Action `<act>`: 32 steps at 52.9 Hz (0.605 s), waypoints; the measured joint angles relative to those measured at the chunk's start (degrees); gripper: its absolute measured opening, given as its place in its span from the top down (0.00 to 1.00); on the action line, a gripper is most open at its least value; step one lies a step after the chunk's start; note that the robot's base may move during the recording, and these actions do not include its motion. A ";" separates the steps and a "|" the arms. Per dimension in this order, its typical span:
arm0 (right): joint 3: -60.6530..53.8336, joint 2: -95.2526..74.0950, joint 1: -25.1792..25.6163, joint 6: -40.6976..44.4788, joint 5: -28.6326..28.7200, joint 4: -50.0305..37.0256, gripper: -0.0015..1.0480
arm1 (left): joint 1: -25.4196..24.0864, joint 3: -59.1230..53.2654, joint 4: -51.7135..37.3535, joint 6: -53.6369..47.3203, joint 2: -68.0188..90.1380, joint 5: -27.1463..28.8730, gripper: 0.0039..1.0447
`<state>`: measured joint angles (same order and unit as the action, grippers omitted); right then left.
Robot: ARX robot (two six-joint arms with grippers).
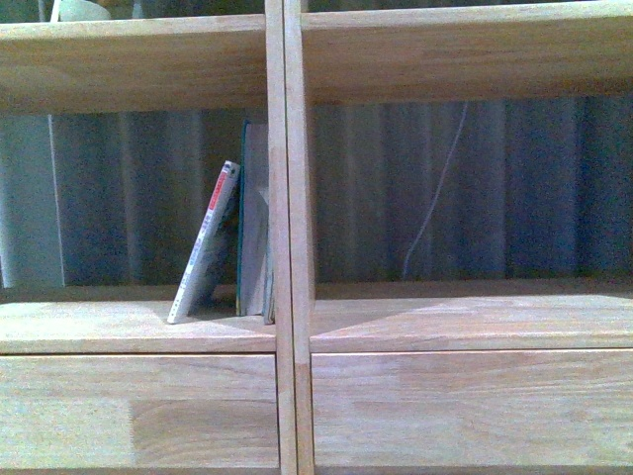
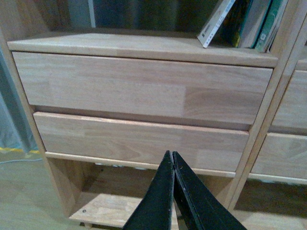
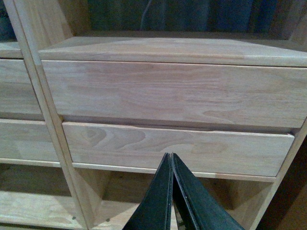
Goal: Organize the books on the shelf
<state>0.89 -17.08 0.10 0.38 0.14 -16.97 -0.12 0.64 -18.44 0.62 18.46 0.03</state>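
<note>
The light-wood shelf fills the front view. In its left compartment the thin paperback with a white, red-marked spine leans to the right against the taller teal-edged book, which stands upright against the central divider. Both books show at the far edge of the left wrist view, the paperback beside the teal book. My left gripper is shut and empty, low in front of the left drawers. My right gripper is shut and empty, low in front of the right drawers.
The right compartment holds no books; a thin white cable hangs behind it against a dark ribbed backdrop. Open lower compartments lie under the drawers in both wrist views. An upper shelf board spans above.
</note>
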 joint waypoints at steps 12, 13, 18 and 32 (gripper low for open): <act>0.00 4.79 0.00 -0.13 -0.02 4.63 0.97 | 0.00 0.00 4.83 -0.09 -4.87 0.00 0.98; 0.00 5.09 0.00 -0.13 -0.02 4.96 0.97 | 0.00 0.00 5.16 -0.09 -5.20 0.00 0.98; 0.00 6.34 0.00 -0.13 0.00 6.19 0.97 | 0.00 0.00 6.49 -0.09 -6.62 0.00 0.98; 0.00 16.57 0.00 -0.15 -0.04 16.74 0.97 | 0.04 0.02 17.77 -0.17 -16.94 0.02 0.98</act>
<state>0.89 -0.51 0.10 0.23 0.10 -0.23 -0.08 0.67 -0.67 0.45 1.52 0.05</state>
